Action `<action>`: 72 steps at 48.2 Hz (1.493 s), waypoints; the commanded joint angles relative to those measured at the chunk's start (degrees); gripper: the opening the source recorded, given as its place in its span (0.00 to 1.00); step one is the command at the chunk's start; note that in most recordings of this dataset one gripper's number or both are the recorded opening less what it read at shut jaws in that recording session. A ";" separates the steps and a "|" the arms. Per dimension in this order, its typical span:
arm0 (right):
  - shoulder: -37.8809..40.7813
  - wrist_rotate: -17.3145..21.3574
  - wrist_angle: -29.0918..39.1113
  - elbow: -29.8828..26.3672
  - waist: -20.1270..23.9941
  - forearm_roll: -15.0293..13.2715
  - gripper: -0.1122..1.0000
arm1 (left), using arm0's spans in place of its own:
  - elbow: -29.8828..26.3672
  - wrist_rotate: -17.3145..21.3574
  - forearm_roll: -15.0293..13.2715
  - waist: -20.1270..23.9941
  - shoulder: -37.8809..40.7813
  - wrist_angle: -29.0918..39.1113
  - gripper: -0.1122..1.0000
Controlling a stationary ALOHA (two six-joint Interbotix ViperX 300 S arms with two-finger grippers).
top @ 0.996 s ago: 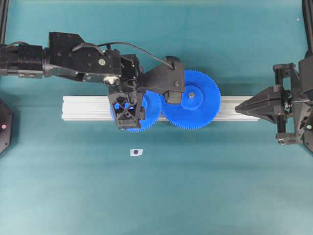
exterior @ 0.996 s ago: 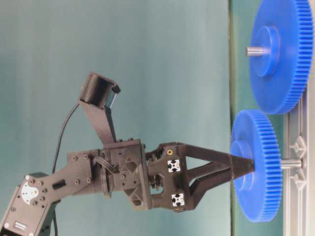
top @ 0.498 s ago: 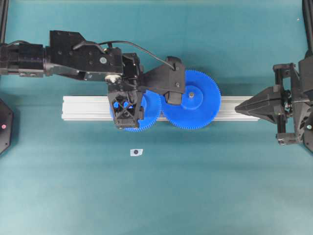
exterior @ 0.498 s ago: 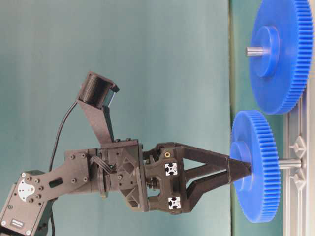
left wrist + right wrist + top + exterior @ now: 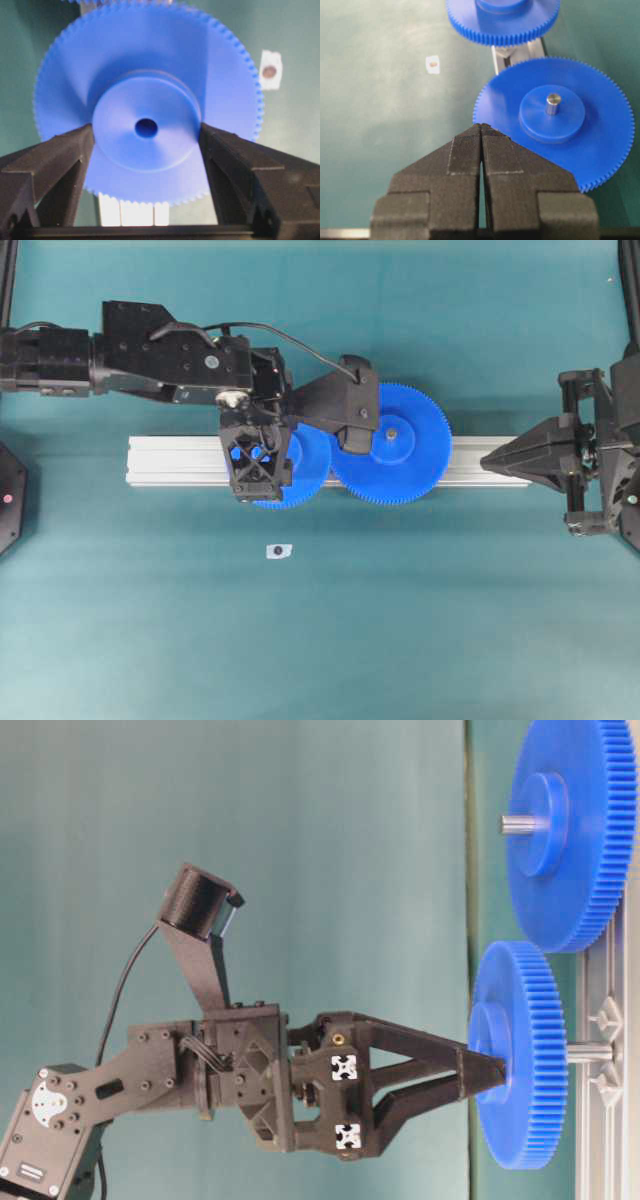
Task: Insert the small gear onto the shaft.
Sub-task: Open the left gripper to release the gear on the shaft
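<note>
Already the small gear (image 5: 520, 1055) sits threaded on the shaft (image 5: 592, 1052) above the aluminium rail (image 5: 180, 461), beside the larger gear (image 5: 392, 443). Left hand (image 5: 482, 1072) flanks its hub, loosening; a crooked retreat could drag it off. Right hand (image 5: 481, 131) is clenched, empty.

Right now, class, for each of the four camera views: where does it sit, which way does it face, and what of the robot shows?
Overhead: above the table, facing down; both arms, rail.
Table-level: low, picture turned sideways; left gripper at small gear.
Left wrist: on the left arm, facing the gear's hub between its fingers.
Right wrist: behind the shut right gripper, facing the larger gear.
All views show the small gear.
</note>
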 commanded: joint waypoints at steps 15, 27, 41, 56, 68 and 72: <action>0.18 0.79 -0.26 -0.62 -0.09 0.09 0.10 | -4.83 0.00 0.26 -0.70 -1.49 2.64 0.79; 0.09 0.79 -0.26 -0.70 -0.09 0.09 0.10 | -5.80 -0.26 0.18 -1.14 -2.81 2.64 0.79; 0.09 0.79 -0.26 -0.62 -0.09 0.18 0.10 | -5.71 -0.53 0.26 -1.32 -3.69 2.64 0.79; 0.09 0.79 -0.35 -0.62 -0.09 0.09 0.10 | -6.59 -0.79 0.18 -3.60 -6.24 2.20 0.78; 0.09 0.79 -0.35 -0.53 -0.09 0.09 0.10 | -6.24 -3.43 0.26 -4.75 -10.02 2.20 0.78; 0.09 0.79 -0.26 -0.53 -0.09 0.18 0.10 | -6.15 -3.78 0.26 -5.01 -11.07 2.20 0.78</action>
